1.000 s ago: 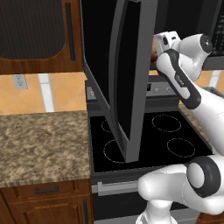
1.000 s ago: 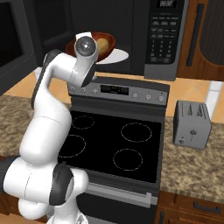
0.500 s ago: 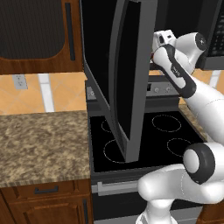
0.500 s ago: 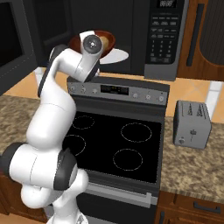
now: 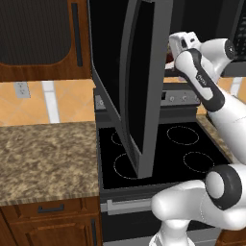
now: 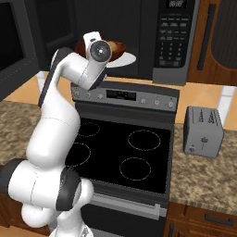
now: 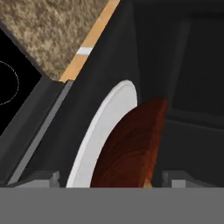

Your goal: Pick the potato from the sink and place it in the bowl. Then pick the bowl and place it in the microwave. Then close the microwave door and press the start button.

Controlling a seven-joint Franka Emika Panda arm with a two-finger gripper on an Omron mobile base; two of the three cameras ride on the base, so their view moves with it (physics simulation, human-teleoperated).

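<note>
Far left, left base view: microwave door (image 5: pixel 137 91) swung fully open, edge-on over the stove (image 5: pixel 158 153), leaving the cavity reachable for the arm. Right of it: wrist reaching up into the microwave (image 6: pixel 139 37) opening, hand level with the cavity floor.

Right base view, left to centre: bowl (image 6: pixel 115 48) resting on the white turntable plate (image 6: pixel 127 59) inside the microwave, partly hidden behind the wrist; judged delivered. Further right: control strip (image 6: pixel 173 34) at the microwave's right end, start button presumably there, not yet within reach of the hand. Toaster (image 6: pixel 202 132) on the counter beyond the stove, irrelevant to the task.

Hand view, left to right: plate rim, then bowl wall (image 7: pixel 131 148) close before the camera, tilted only because of the rolled hand. Gripper (image 7: pixel 109 177) with fingertips spread wide, one on either side of the bowl, apparently clear of it; read as a release. Potato too hidden to confirm; a pale sliver at the bowl's lower edge possibly it.

Remaining, by judgement: withdrawing the hand, closing the door, pressing start.
</note>
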